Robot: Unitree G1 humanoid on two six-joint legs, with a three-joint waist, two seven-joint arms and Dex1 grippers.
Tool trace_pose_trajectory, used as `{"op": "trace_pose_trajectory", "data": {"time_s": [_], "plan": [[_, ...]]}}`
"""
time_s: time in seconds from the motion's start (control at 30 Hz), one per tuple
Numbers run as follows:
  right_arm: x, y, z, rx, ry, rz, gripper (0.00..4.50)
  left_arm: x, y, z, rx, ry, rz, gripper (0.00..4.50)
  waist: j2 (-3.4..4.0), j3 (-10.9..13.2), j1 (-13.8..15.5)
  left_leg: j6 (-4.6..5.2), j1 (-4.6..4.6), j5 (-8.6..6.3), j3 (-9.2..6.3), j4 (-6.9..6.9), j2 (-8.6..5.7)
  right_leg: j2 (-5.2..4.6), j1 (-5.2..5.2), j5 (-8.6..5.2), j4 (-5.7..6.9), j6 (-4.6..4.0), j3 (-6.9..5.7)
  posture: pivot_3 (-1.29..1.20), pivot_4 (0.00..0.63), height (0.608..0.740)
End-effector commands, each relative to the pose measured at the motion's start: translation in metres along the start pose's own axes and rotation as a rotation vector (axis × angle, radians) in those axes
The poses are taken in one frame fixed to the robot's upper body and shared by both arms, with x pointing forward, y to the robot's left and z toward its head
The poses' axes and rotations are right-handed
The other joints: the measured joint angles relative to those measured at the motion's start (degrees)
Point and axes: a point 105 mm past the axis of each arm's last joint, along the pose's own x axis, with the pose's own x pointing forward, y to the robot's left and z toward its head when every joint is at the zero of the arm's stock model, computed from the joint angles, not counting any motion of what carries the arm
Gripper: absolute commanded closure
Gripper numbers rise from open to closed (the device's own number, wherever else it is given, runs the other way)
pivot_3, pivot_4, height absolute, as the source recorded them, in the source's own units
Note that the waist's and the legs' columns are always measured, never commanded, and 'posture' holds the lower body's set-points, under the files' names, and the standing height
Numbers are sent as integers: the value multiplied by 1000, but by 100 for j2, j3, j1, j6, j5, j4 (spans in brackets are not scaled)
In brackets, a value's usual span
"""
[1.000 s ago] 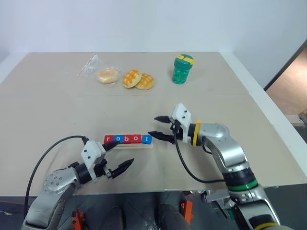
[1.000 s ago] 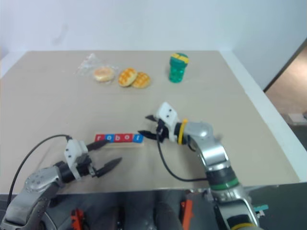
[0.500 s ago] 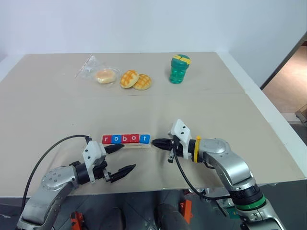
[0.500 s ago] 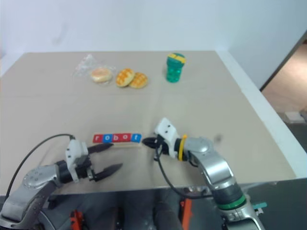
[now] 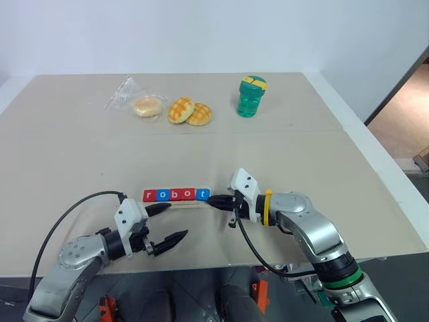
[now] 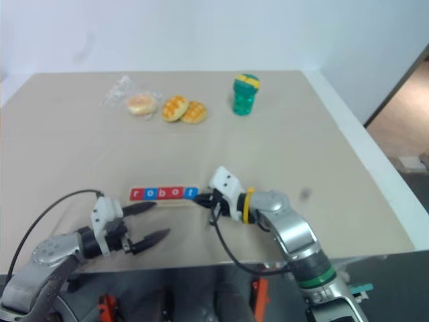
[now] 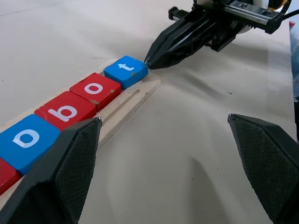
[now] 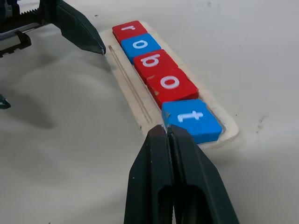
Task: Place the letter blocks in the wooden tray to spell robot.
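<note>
Beige table top [image 5: 80,154] holds the pale wooden tray [image 7: 135,95] near its front edge, with five small red and blue letter blocks [image 5: 175,194] in a row spelling robot. The right gripper [image 5: 214,199] reaches in low from the right, its two black fingers pressed together, the tip touching the blue t block [image 8: 191,119] at the end of the row. The left gripper [image 5: 169,222] sits low in front of the tray, fingers spread wide, holding nothing. The head view also shows a green jar [image 5: 251,96], two yellow buns [image 5: 190,111] and a bagged bun [image 5: 145,104] far back. The right wrist view shows a thin groove [image 8: 131,95] along the tray beside the blocks.
</note>
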Motion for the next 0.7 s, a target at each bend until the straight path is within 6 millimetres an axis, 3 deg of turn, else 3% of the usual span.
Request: {"op": "trace_pose_trajectory", "data": {"time_s": [0.03,0.37,0.6,0.7], "plan": [[1,-3,9,-42,-25,1,4455,0,-2,8,34,-25,1,0,0,0,3,0,-1,0,-1,0,0,0,0,0,0,0,-1,0,150,740],[7,-5,11,-77,-39,3,4455,1,-2,6,34,-23,5,0,0,0,2,0,0,0,1,-1,0,0,0,0,0,-1,1,0,150,740],[0,-8,31,-92,-91,-19,4455,1,-4,4,29,-17,4,0,0,0,5,0,-2,0,-2,-1,1,-1,0,0,0,-1,-1,0,150,740],[-7,1,35,-88,-93,7,4455,1,-4,4,29,-15,5,0,0,0,8,0,-3,0,-2,-1,2,-4,-1,0,0,-1,0,0,150,740]]}}
